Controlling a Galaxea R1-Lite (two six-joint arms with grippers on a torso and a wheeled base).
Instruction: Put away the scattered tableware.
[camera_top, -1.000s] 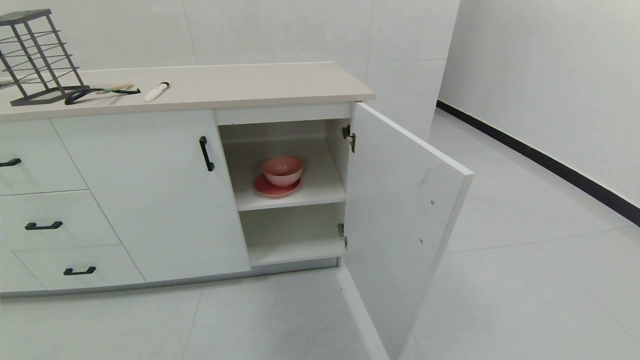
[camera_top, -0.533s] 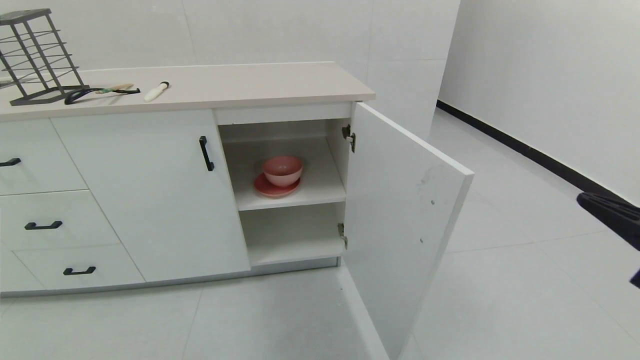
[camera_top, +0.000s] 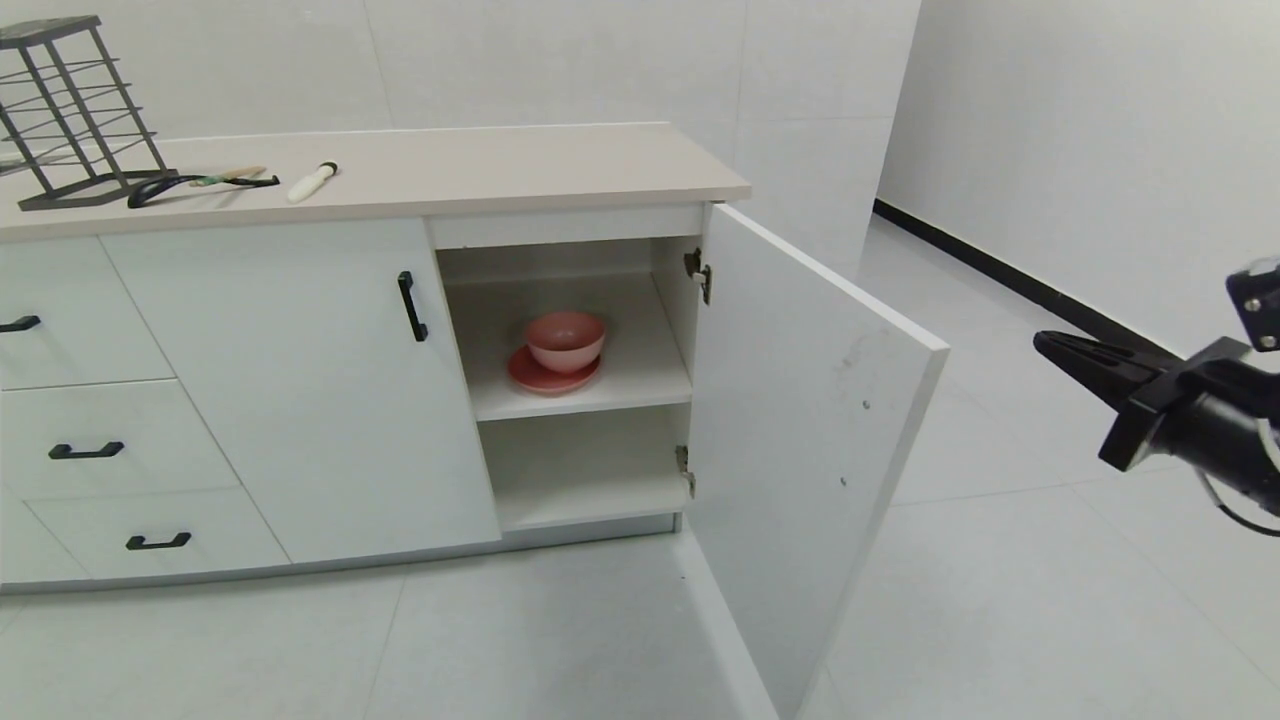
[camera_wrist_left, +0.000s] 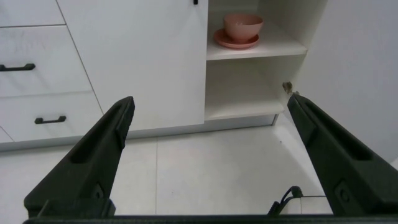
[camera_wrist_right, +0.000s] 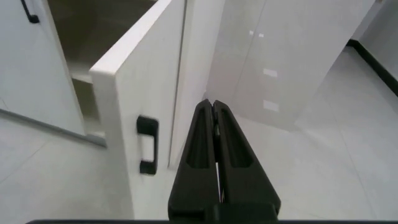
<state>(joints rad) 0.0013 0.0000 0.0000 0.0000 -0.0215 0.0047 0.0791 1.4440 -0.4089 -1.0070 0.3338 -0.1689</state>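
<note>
Two pink pieces are sitting stowed on the cabinet's upper shelf at the centre of the head view: a bowl (camera_top: 565, 340) resting on a plate (camera_top: 548, 380). At upper left, a few utensils (camera_top: 313, 183) are lying loose on the countertop (camera_top: 520, 165) beside a wire rack (camera_top: 70, 110), so I judge the job only partly done. At the right edge the right gripper (camera_top: 1050, 348) is hanging with fingers pressed together, empty, apart from the open door (camera_top: 810, 420).

From the left wrist, the left gripper (camera_wrist_left: 208, 112) is gaping wide, holding nothing, facing the bowl (camera_wrist_left: 243, 26).

From the right wrist, the pinched right gripper (camera_wrist_right: 212, 109) is pointing past the door's black handle (camera_wrist_right: 147, 144).
</note>
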